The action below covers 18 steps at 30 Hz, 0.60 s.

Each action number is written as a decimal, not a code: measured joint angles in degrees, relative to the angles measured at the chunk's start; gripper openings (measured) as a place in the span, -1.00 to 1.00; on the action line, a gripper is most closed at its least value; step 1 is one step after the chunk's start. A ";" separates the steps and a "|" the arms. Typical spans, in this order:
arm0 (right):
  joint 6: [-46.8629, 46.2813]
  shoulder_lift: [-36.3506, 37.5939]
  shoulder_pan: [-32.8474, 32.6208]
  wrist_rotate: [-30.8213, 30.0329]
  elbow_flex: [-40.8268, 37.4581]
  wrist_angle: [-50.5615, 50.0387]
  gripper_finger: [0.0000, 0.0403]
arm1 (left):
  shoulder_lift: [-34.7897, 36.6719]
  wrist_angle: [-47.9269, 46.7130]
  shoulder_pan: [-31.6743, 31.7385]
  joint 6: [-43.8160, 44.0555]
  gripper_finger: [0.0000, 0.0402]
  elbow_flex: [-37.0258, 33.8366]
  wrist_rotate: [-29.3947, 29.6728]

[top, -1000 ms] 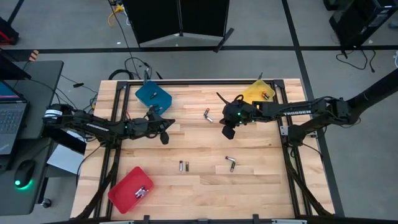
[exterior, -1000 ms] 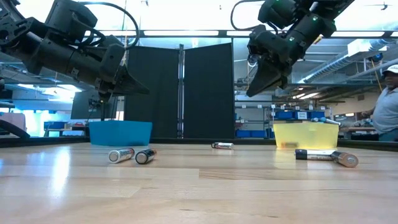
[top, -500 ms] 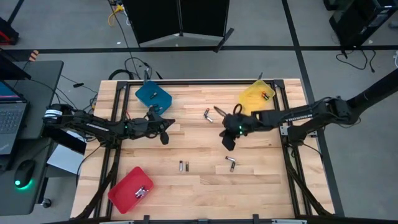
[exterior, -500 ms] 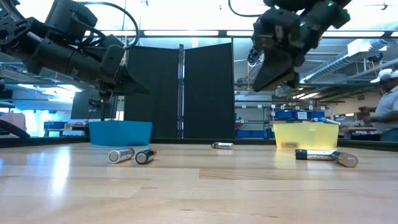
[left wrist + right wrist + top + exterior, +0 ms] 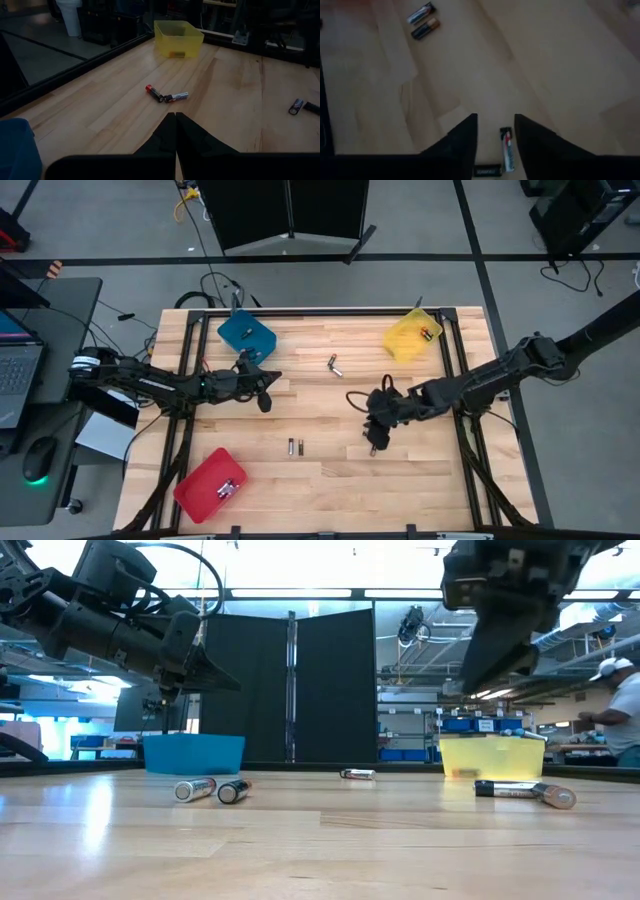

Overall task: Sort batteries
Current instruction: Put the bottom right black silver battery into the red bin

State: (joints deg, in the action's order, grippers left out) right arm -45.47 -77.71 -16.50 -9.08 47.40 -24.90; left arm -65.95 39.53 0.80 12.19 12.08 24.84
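Wooden tabletop (image 5: pixel 320 480) seen from above: the right gripper (image 5: pixel 375 436) hovers right over the battery pair (image 5: pixel 371 445) lying at about four o'clock from table centre, far nearer it than the left gripper (image 5: pixel 264 394), which waits at nine o'clock by the blue tray (image 5: pixel 245 333). From table height, that pair (image 5: pixel 525 791) lies in an L on the wood, below the raised right gripper. Its wrist camera shows the fingers (image 5: pixel 462 137) parted narrowly and empty, one cell (image 5: pixel 507 154) lying lengthwise in the gap, so I judge a straight descent suffices; the left wrist camera shows its own fingers (image 5: pixel 167 136) pressed together, empty.
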 joint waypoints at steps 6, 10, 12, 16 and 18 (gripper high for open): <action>1.58 -3.20 -2.02 -0.17 0.02 -0.97 -0.05 | 0.00 -0.02 0.02 0.11 -0.96 0.00 0.00; 3.32 -8.48 -2.24 1.01 0.11 -1.08 -0.03 | -0.02 -0.02 0.00 0.39 -0.96 0.02 0.00; 3.45 -10.65 -2.24 1.09 0.11 -1.01 -0.04 | 0.00 -0.05 0.02 0.44 -0.96 0.02 -0.01; 4.77 -13.60 -2.24 1.24 0.11 -0.95 -0.05 | -0.02 -0.07 0.02 0.46 -0.96 0.02 -0.02; 5.15 -14.50 -2.24 1.56 0.14 -0.95 -0.05 | -0.02 -0.07 0.02 0.46 -0.96 0.02 0.00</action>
State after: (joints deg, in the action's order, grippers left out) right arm -40.32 -92.22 -18.74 -7.52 47.54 -25.85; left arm -65.97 39.46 0.82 12.64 12.10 24.84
